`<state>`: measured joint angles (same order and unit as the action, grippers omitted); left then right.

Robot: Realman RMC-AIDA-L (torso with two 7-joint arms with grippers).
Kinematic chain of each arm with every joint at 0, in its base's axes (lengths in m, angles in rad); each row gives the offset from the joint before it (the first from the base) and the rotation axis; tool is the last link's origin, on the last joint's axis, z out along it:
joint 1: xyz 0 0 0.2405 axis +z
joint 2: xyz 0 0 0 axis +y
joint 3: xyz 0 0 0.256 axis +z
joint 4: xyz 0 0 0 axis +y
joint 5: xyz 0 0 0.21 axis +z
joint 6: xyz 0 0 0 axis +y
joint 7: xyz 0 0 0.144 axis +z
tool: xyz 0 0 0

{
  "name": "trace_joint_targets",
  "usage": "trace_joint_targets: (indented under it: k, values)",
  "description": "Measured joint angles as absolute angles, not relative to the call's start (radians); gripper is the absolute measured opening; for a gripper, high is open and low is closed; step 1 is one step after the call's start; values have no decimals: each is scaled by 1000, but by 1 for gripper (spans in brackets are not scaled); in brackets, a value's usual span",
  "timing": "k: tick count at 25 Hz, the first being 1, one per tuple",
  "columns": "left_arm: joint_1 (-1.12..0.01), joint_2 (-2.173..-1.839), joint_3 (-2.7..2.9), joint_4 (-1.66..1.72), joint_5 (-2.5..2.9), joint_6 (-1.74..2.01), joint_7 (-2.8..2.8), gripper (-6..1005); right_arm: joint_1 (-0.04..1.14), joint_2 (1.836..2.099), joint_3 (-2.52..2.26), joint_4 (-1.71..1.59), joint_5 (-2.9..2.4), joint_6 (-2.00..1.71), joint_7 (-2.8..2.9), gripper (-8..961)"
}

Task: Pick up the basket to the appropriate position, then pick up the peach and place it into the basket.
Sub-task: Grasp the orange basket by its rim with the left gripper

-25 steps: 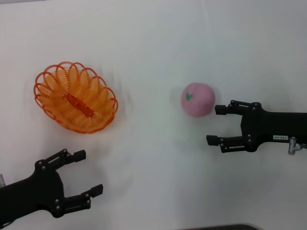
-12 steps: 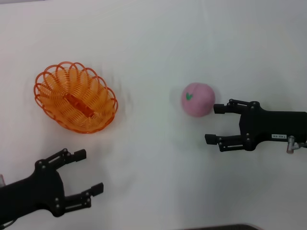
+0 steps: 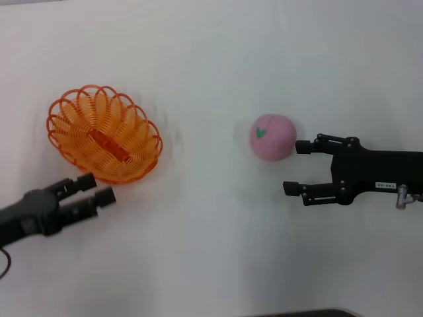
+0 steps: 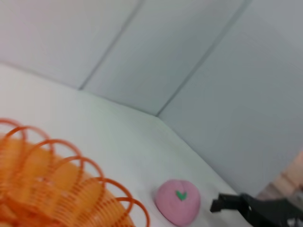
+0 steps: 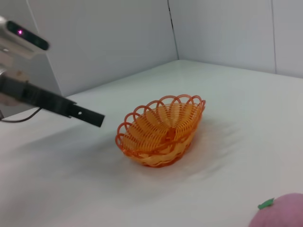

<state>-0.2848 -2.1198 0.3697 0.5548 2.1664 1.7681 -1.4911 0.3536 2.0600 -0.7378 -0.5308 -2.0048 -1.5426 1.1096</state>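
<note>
My left gripper has moved up beside the basket, its fingers now nearly closed and empty. My right gripper stays spread, the peach just beyond its fingertips. Only the right wrist view shows the basket's side on the desk.

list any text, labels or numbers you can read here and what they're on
Small white label on the right end effector body: printed text is there, but too small to read.
Peach: green leaf mark only, no text.
Basket: no text.
Left end effector: no label visible.
</note>
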Motion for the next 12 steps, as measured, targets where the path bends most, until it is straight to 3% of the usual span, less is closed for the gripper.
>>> trace_joint_targets:
  k: [12]
  values:
    - [-330, -2099, 259, 681, 2166, 1755, -1911, 884, 354, 2059, -738, -531, -2008, -1551, 1119, 944]
